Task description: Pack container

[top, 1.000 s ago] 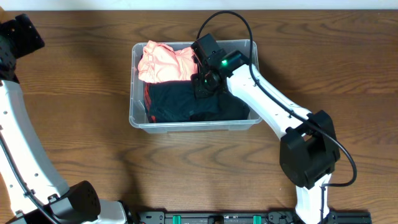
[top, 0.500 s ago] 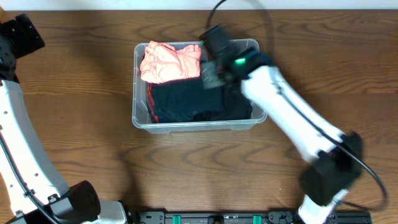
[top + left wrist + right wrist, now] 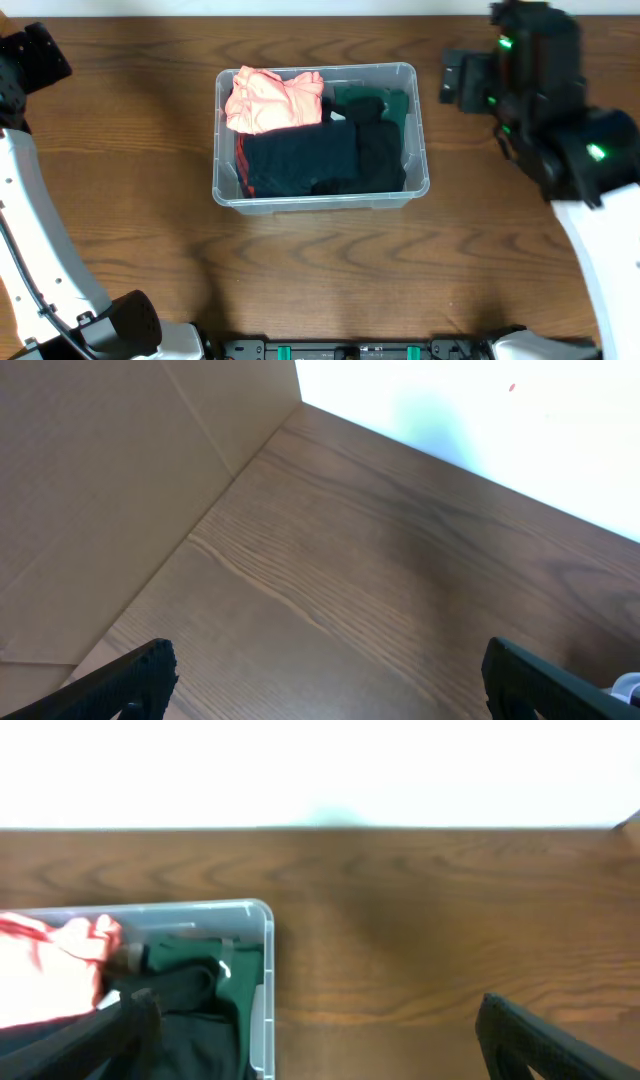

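The container (image 3: 321, 203), a clear plastic bin, stands at the middle of the wooden table. Inside lie a salmon-pink garment (image 3: 268, 100) at the back left, a black garment (image 3: 300, 160) in front and a green garment (image 3: 386, 101) at the back right. My right gripper (image 3: 462, 82) hovers blurred to the right of the bin, outside it. In the right wrist view it (image 3: 320, 1050) is open with bare table between the fingers, and the container's right rim (image 3: 264, 982) sits beside its left finger. My left gripper (image 3: 35, 55) stays at the far left corner, open (image 3: 340, 690) over bare wood.
A beige panel (image 3: 100, 510) stands along the table's left side near my left gripper. A white wall (image 3: 320, 770) runs behind the table's far edge. The right arm's white links (image 3: 600, 240) stretch down the right side of the table.
My right gripper opened and let go of the dark clothing in the container, then lifted out and swung right, beyond the bin's right wall. The left arm has not moved.
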